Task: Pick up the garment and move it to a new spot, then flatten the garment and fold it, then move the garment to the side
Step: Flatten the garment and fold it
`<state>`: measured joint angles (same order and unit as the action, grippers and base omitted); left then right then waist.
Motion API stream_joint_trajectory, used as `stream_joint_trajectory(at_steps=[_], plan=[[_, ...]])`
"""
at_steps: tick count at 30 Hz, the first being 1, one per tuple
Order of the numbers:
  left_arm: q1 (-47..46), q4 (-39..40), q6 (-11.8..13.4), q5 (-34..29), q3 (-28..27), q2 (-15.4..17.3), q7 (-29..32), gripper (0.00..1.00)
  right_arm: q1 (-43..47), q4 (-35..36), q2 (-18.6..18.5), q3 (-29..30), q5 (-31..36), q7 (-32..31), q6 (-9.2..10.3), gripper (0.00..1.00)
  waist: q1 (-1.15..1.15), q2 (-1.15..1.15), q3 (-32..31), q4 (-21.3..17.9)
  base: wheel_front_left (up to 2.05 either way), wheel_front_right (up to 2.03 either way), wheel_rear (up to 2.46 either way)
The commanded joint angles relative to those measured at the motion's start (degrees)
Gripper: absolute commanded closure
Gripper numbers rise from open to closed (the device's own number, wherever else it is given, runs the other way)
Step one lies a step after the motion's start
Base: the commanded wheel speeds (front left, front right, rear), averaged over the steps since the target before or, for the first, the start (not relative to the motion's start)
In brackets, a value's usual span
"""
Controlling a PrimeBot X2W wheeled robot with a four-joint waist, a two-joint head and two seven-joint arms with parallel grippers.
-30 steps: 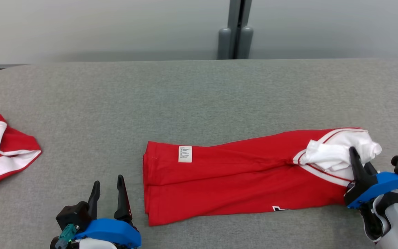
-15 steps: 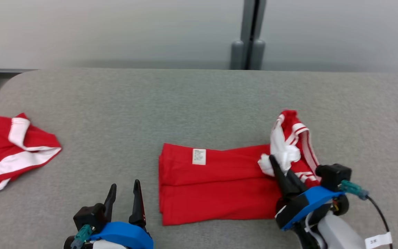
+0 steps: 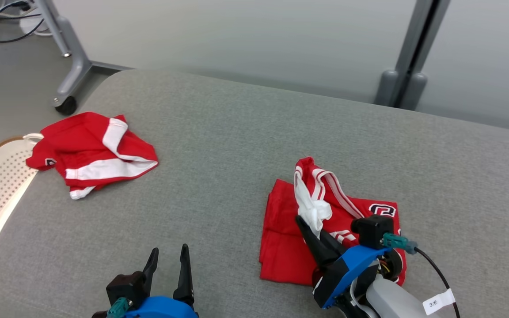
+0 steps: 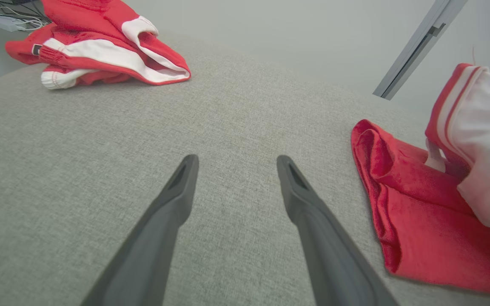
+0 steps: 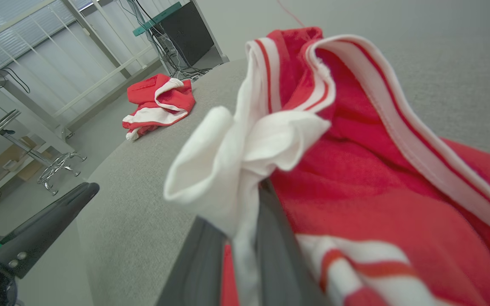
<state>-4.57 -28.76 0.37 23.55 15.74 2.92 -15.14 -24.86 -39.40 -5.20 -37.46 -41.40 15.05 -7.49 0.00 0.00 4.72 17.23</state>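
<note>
We hold one garment (image 3: 281, 251) of two on the tabletop (image 3: 219, 132).
It lies folded right of centre, white end pinched by our right fingers (image 3: 314, 240); our left fingers (image 3: 184, 278) stand wide, empty; the second garment (image 3: 77, 141) lies far left.

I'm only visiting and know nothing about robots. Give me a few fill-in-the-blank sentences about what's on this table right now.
1. The right hand pinches the ____ end of the red garment, holding it up over the rest.
2. The left hand holds nothing, and its two fingers are ____ (open or shut).
3. A second red-and-white garment lies crumpled near the ____ edge of the grey table.

Missing words: white; open; left
</note>
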Motion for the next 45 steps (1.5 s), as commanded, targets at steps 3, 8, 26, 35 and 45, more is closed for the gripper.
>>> stream_joint_trajectory(at_steps=[3, 8, 26, 35, 45], plan=[[0.51, -0.19, 0.13, 0.08, 0.1, -0.06, 0.01, 0.0, -1.18, -0.9, 0.81, 1.03, 0.58, 0.16, -0.02, 0.0, 0.0, 0.0, 0.45, 1.28, 0.0, 0.0, 0.0], [0.41, -0.4, 0.7, 0.06, -2.02, -0.06, 0.01, 0.0, -0.54, 1.01, 1.26, 4.39, 2.19, 0.15, -0.01, 0.0, 0.0, 0.0, -0.16, -0.24, 0.0, 0.0, 0.0], [-0.89, 1.99, 1.17, -1.6, -5.08, -0.02, 0.0, 0.0, 10.13, 8.98, 1.19, 33.9, 25.43, 0.15, -0.01, 0.0, 0.0, 0.0, -1.0, -13.01, 0.0, 0.0, 0.0], [2.01, 3.03, 1.44, -2.9, -6.14, -0.04, 0.01, 0.0, 14.61, 9.36, 2.22, 35.19, 29.51, 0.15, -0.01, 0.0, 0.0, 0.0, -2.99, -16.21, 0.0, 0.0, 0.0], [2.25, 3.35, 1.17, -3.11, -5.96, -0.03, 0.01, 0.0, 14.87, 9.82, 2.27, 33.31, 27.5, 0.15, -0.01, 0.0, 0.0, 0.0, -3.04, -15.95, 0.0, 0.0, 0.0]])
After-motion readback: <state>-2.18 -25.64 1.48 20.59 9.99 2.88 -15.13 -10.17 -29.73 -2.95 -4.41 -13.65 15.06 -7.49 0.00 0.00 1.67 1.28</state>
